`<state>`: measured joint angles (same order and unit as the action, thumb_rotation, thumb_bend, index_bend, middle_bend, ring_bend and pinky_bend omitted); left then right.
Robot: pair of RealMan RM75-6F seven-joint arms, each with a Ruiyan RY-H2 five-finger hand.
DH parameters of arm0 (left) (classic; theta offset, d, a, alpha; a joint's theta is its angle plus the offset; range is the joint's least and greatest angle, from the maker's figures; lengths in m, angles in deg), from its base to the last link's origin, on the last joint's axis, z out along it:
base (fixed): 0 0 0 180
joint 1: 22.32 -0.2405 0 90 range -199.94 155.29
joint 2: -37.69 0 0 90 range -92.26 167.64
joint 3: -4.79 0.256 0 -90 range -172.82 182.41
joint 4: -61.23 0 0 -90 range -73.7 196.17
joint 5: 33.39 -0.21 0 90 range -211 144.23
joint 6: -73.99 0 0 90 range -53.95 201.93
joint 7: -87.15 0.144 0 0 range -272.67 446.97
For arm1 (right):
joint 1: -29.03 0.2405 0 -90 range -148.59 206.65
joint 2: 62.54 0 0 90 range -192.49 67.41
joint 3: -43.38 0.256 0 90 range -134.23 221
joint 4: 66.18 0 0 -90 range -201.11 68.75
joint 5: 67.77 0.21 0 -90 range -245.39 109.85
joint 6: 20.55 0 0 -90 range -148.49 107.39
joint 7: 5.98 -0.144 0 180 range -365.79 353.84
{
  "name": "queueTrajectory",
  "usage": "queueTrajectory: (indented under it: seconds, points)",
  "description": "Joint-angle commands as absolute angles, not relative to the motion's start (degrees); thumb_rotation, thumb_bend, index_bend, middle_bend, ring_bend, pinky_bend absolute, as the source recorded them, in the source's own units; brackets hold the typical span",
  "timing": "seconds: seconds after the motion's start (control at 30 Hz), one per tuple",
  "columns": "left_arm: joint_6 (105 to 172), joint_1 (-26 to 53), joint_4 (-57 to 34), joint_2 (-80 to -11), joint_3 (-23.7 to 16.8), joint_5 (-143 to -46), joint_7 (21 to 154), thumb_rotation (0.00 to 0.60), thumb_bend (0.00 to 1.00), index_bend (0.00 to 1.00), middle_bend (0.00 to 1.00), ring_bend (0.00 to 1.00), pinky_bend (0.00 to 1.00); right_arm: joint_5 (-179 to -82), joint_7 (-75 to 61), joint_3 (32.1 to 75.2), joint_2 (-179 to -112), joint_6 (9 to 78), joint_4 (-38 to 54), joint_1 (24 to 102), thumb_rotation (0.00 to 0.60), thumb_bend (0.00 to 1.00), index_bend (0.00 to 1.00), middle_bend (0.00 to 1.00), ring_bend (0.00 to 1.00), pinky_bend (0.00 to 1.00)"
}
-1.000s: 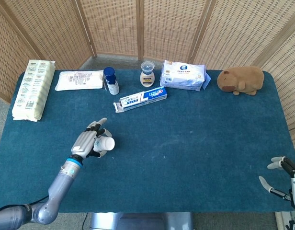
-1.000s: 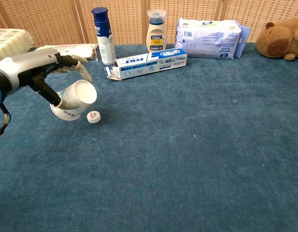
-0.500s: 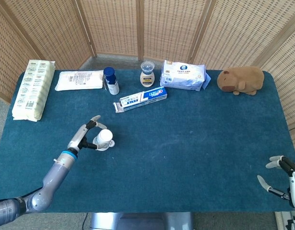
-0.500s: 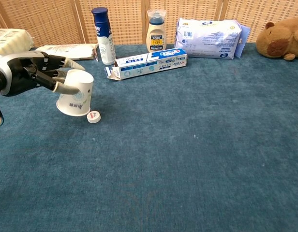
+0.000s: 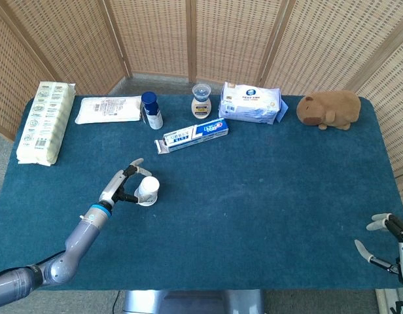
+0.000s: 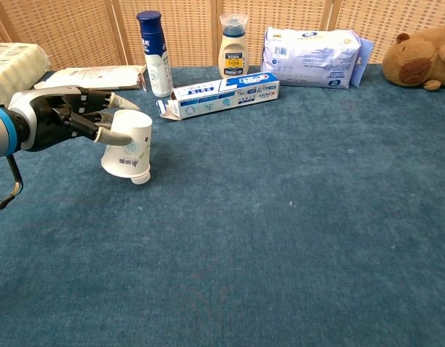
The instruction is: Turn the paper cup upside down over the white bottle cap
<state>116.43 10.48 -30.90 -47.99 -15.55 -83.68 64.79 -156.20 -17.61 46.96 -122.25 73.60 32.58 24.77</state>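
Note:
The white paper cup (image 6: pixel 128 147) (image 5: pixel 148 190) is upside down, its mouth facing the blue cloth and slightly tilted. My left hand (image 6: pixel 69 120) (image 5: pixel 122 185) grips it from the left side, thumb across its wall. The white bottle cap (image 6: pixel 141 178) peeks out under the cup's lower right rim in the chest view; the head view hides it behind the cup. My right hand (image 5: pixel 385 241) sits at the table's near right corner, fingers apart and holding nothing.
Along the back stand a blue bottle (image 6: pixel 154 53), a cream bottle (image 6: pixel 233 47), a toothpaste box (image 6: pixel 219 94), a wipes pack (image 6: pixel 311 48) and a plush capybara (image 6: pixel 422 63). Two flat packages (image 5: pixel 44 120) lie at the far left.
My left hand has turned the cup from lying sideways to mouth-down and carried it right, onto the bottle cap, which now mostly disappears beneath the rim. The right hand stays put.

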Motion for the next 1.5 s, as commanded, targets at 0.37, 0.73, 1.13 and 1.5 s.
queueTrajectory:
  seconds: [0.37, 0.73, 1.13, 1.5]
  points:
    - [116.62, 11.17, -27.81, -50.35, -13.67, -85.31, 64.79, 0.6, 0.22, 0.45, 0.0, 0.0, 0.03, -156.05, -17.48, 46.87, -122.04, 73.35, 32.92, 24.73, 0.427, 0.3, 0.48, 0.38, 0.44, 0.37]
    - [116.6, 11.51, -27.33, -50.53, -13.78, -86.2, 64.11, 0.6, 0.22, 0.45, 0.0, 0.0, 0.03, -155.92, -17.11, 46.89, -121.82, 73.21, 33.44, 24.75, 0.424, 0.3, 0.48, 0.38, 0.44, 0.37]
    - [115.6, 11.88, -28.19, -48.76, -12.66, -85.97, 65.58, 0.6, 0.22, 0.29, 0.0, 0.0, 0.02, -156.17, -17.49, 46.93, -121.28, 73.41, 34.31, 24.72, 0.424, 0.3, 0.48, 0.38, 0.44, 0.37]
    - [114.93, 12.87, -30.92, -45.27, -10.83, -85.06, 69.87, 0.6, 0.21, 0.02, 0.0, 0.0, 0.0, -156.8, -17.56, 46.9, -120.71, 74.1, 35.35, 24.5, 0.426, 0.3, 0.48, 0.38, 0.44, 0.37]
